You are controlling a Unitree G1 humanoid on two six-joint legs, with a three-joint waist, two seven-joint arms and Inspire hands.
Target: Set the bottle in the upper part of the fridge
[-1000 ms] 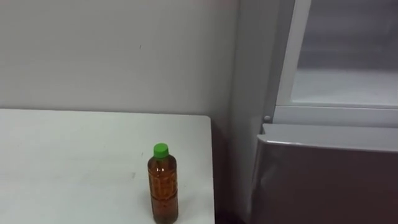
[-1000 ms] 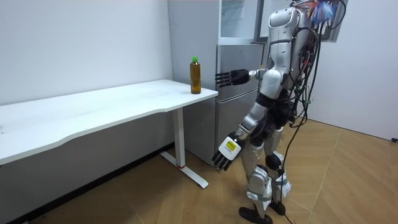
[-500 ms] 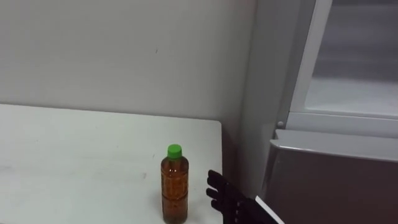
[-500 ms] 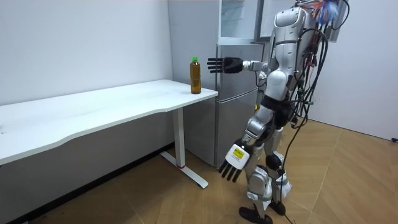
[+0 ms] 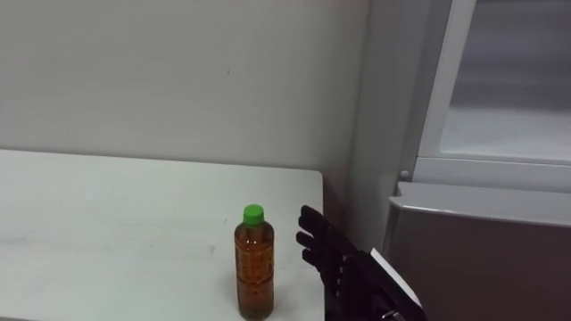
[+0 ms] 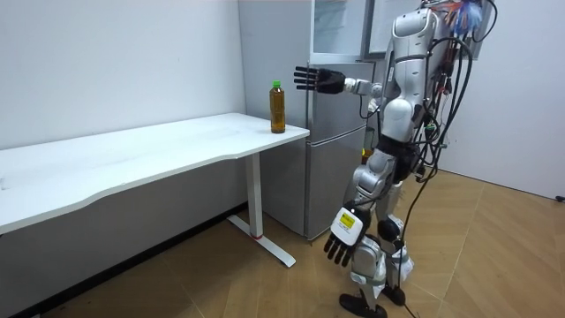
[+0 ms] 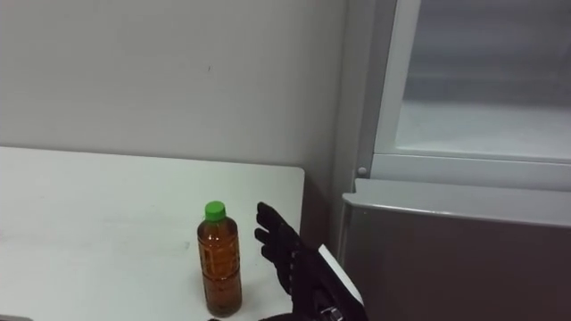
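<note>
So the bottle (image 5: pixel 254 263) is standing upright on the white table (image 5: pixel 107 232), bottom middle of the left eye view. It's got amber liquid and a green cap, and it sits pretty close to the table's right-hand edge. Nothing's holding it.

Just to its right, coming up from the lower right of the frame, is the robot's right hand (image 5: pixel 328 254). It's black, with the fingers stretched out straight and a bit spread, so wide open. It's close beside the bottle with a sliver of table showing between them, no contact.

In the room view the same hand is held out at about chest height, just off the table's corner, a little above the bottle's cap. The left hand (image 6: pixel 342 238) hangs low by the leg at the bottom centre of that frame, fingers loose and splayed, empty.

The robot stands upright on the wood floor (image 6: pixel 494 256), right in front of the grey fridge (image 5: pixel 482 250), which fills the right side of the eye views. Its lower door looks closed, and above it there's a white frame with a pale interior (image 5: pixel 504 107) showing. A plain light wall (image 5: pixel 178 71) runs behind the table.
</note>
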